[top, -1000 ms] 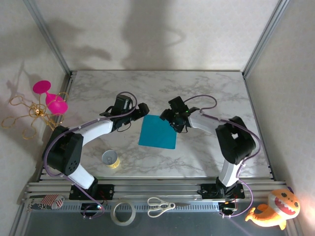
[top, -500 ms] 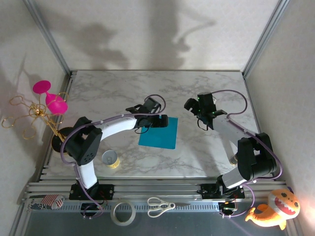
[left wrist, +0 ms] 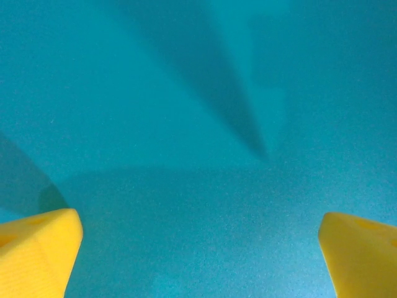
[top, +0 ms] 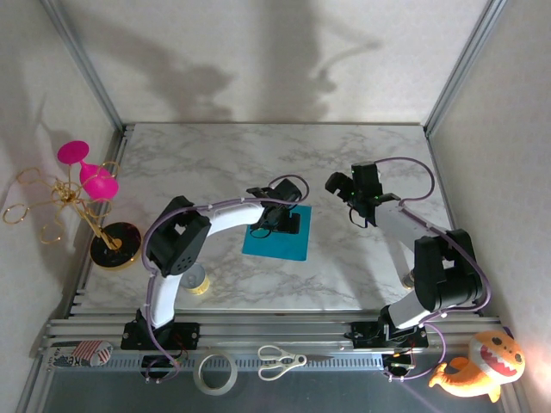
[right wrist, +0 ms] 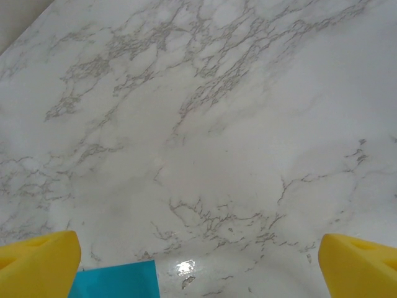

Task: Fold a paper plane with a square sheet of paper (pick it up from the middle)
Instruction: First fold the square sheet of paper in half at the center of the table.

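We see the left gripper hanging low over the sheet of paper, its yellow fingers spread wide with nothing between them. From its wrist camera the teal paper lies straight below and ahead of the fingers, flat and plain. We cannot tell whether the fingertips touch it.

The right gripper is off to the right of the sheet, well apart from it, over the bare marble table. Its jaws also stand wide open and empty. In its wrist view one corner of the paper sits just beside the finger at the left of that view, with marble stretching ahead.
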